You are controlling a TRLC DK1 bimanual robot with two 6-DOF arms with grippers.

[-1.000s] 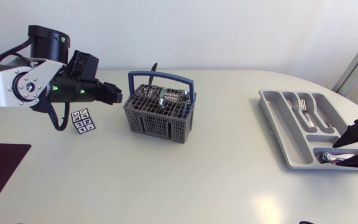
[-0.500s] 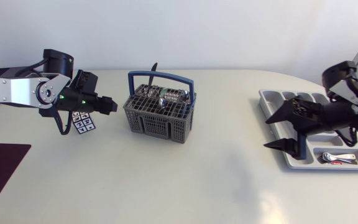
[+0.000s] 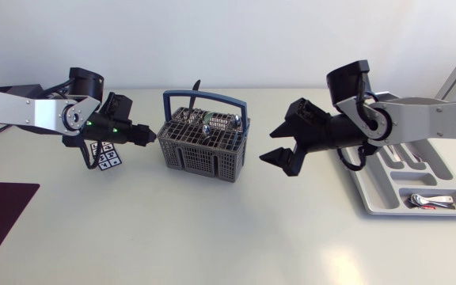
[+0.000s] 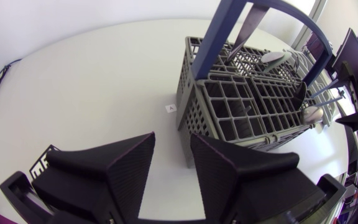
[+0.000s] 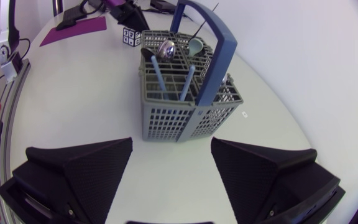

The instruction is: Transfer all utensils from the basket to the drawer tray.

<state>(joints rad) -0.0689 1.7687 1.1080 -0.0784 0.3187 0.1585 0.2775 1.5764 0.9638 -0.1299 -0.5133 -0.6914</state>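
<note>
Overhead, the right gripper hangs near the basket, whose utensils wait inside, with the drawer tray well to the right. This looks like the fetching step, and next it must line up over one handle. From the left wrist, the left gripper faces the basket's end, jaws narrowly parted and empty. From the right wrist, the jaws are spread wide, holding nothing.

Grey plastic lattice basket; shiny metal utensils; glossy white table
</note>
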